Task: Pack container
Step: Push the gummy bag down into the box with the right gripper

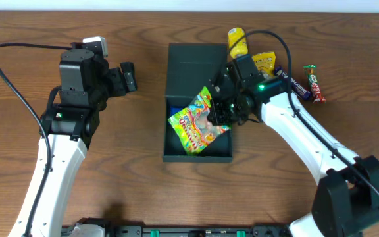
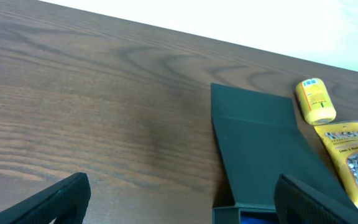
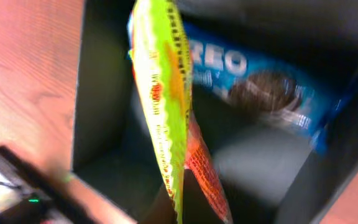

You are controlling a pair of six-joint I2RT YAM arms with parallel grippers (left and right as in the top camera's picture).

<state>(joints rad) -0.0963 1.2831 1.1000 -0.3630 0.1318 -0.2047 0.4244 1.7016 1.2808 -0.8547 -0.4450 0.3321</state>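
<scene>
On the far right of the brown wooden table (image 1: 137, 164), we are seeing a yellow plastic cylinder-shaped bottle (image 1: 237, 41) lying near a yellow crinkly snack bag (image 1: 264, 61). A dark blue wrapped bar (image 1: 293, 84) and a red-and-green wrapped bar (image 1: 316, 83) are lying farther right. The matte dark green-black square cardboard container (image 1: 196, 66) is sitting mid-table, its flap lid lying open toward the far side. A blue Oreo cookie packet (image 3: 253, 78) is resting inside on its floor. The right arm is reaching in from the near right, leaning over the container's right wall. The right gripper (image 1: 219, 105) is clamping a bright green-and-yellow gummy packet (image 1: 195, 124), which is hanging tilted over the open container. The left arm is standing well to the left. Its left gripper (image 1: 129, 76) is pointing toward the container with fingers (image 2: 55, 202) spread wide apart, gripping nothing.
</scene>
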